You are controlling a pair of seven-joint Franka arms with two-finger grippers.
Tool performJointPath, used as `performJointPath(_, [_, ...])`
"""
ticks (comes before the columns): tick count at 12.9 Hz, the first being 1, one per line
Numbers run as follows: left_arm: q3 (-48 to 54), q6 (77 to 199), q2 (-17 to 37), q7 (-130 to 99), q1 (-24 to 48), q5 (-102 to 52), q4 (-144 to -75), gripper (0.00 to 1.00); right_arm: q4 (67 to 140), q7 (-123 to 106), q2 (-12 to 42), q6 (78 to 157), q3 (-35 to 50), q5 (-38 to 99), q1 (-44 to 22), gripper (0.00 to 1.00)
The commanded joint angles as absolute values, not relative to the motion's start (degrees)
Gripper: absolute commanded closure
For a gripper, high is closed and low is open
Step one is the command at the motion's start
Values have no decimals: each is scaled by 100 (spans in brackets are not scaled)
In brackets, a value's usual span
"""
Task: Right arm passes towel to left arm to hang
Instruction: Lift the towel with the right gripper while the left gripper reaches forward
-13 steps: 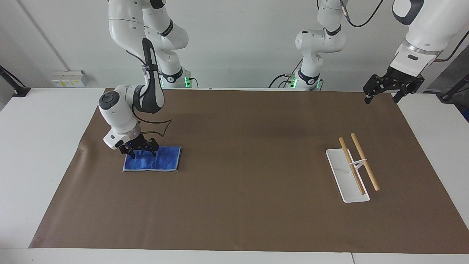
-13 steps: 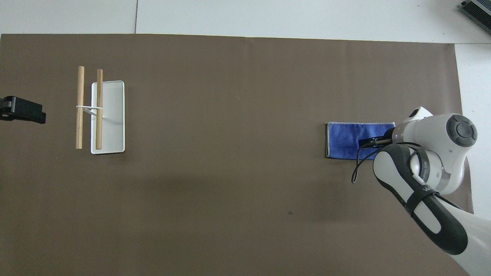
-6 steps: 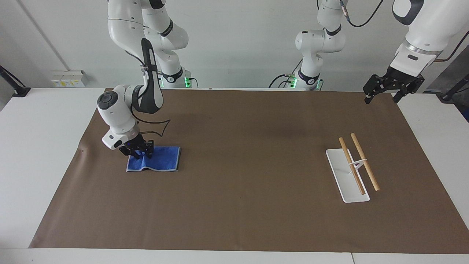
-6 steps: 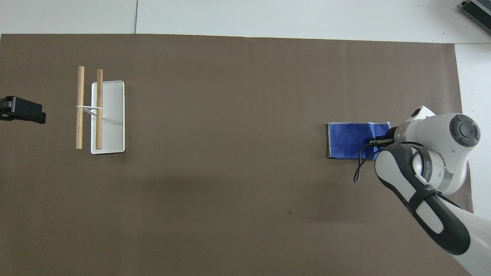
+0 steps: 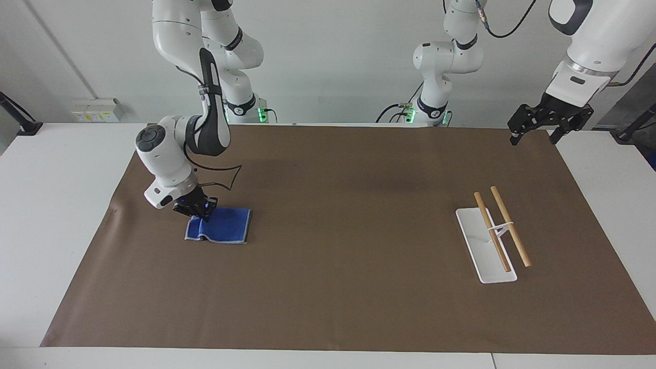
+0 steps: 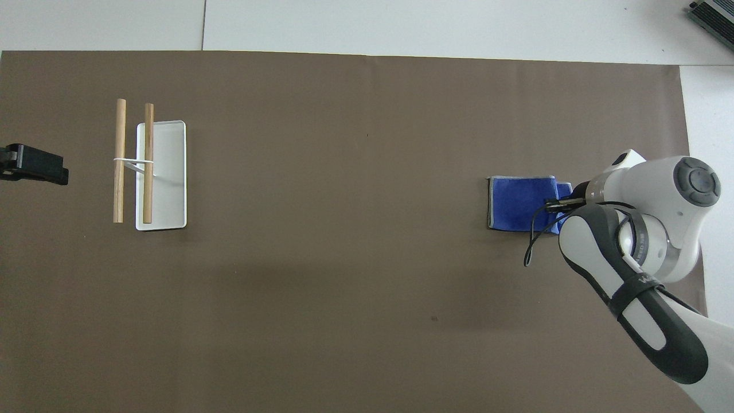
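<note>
right tool (image 5: 197,209): pinched together on the towel's end by the right arm's end of the counter; that end is bunched and lifted a bit, and the facing view shows this best
towel (image 5: 223,225): bright blue, mostly flat on the brown mat (image 5: 328,246), toward the right arm's end of the counter, about midway between the robots' edge and the opposite edge
overhead extra: the right arm's wrist and cable loop (image 6: 536,241) cover the pinched end, so the grip itself is hidden there
rack (image 5: 493,237): white tray with two wooden rods across a wire, toward the left arm's end, well apart from the towel
left tool (image 5: 548,123): fingers spread apart, holding nothing, waiting up over the counter at the left arm's end, about midway between the robots' edge and the opposite edge; overhead only catches a black bit (image 6: 34,165) at the frame edge
</note>
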State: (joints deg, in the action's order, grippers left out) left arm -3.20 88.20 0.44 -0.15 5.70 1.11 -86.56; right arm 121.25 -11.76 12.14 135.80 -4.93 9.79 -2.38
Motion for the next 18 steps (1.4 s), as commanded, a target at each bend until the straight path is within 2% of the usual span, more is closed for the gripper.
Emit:
performJointPath(1, [-360,8886,-105,26,580,44,-8833,0,11857,-1090,985,13150,-369,1484,-211,100])
performJointPath(6, [-360,8886,-106,18,580,44,-8842,0,11225,-959,809,12604,-123,2669,-211,100])
performJointPath(10, [-360,8877,-105,26,580,44,-8842,0,10812,-46,887,12595,280,3477,-246,100])
performJointPath(14, [-281,8930,-140,-419,860,44,-8955,0,10600,710,932,12761,378,5067,-553,100])
performJointPath(18, [-273,9104,-228,-2446,896,44,-9122,0,10608,1544,940,13471,378,6431,-1237,100])
